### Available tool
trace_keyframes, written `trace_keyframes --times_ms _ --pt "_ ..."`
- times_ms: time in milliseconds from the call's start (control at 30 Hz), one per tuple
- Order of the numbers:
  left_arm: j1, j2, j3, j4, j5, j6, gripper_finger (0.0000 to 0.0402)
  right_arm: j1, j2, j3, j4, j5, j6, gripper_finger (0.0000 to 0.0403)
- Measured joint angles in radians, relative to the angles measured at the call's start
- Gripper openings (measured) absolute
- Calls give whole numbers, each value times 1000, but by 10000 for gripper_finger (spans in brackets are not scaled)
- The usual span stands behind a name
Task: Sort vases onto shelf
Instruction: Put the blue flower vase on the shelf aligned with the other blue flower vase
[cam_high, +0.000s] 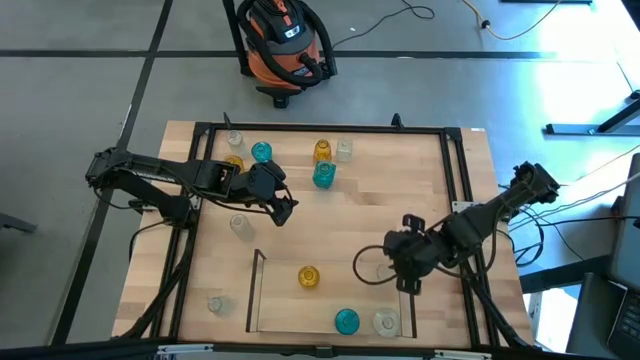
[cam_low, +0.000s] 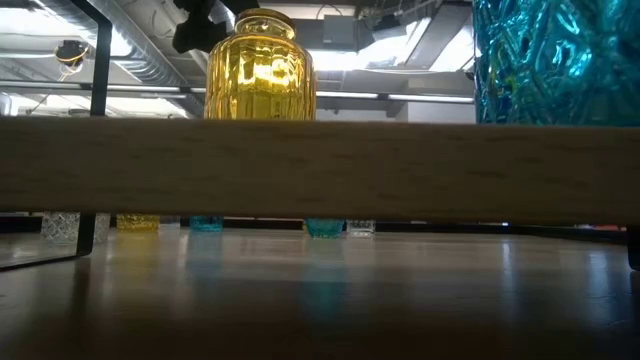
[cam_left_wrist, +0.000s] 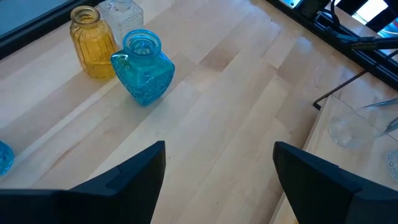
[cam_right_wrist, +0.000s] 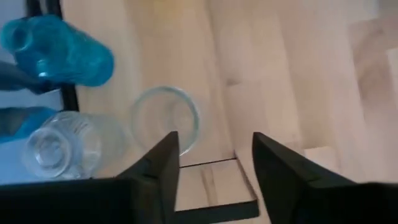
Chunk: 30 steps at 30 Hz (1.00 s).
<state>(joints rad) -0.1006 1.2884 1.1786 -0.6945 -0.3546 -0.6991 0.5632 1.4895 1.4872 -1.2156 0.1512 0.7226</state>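
Left gripper (cam_high: 283, 207) hovers mid-table, fingers spread, empty. Left to sort: a clear vase (cam_high: 240, 225) near it, one (cam_high: 215, 304) at the front-left, six at the back around a teal vase (cam_high: 324, 175). Shelf (cam_high: 256, 290) holds an amber vase (cam_high: 309, 276), a teal one (cam_high: 346, 320) and two clear. Right gripper (cam_high: 403, 268) hangs over the shelf's right rail, parted, holding nothing visible, beside a clear vase (cam_right_wrist: 166, 116). The rail crowds it.

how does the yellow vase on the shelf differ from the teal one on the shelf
The yellow vase is amber, while the teal vase is blue-green. The yellow vase stands near the middle of the shelf; the teal vase sits by the near edge, beside a clear vase. Both are small translucent glass and stand upright.
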Motion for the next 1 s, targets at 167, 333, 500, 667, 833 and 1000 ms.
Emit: trace_keyframes --times_ms 167,333,500,667,833,1000 --pt "0 0 0 0 0 1 289 -1 0 0 46 -13 -40 107" --pt "0 0 0 0 0 2 289 -1 0 -6 65 -14 -67 87" --pt "0 0 0 0 0 2 289 -1 0 -33 97 -30 -74 87" --pt "0 0 0 -1 0 2 289 -1 1 -75 137 -44 -74 90" --pt "0 0 0 -1 -8 2 289 -9 1 -127 193 -60 -75 90" --pt "0 0 0 -1 -21 2 289 -24 1 -153 222 -91 -74 71"
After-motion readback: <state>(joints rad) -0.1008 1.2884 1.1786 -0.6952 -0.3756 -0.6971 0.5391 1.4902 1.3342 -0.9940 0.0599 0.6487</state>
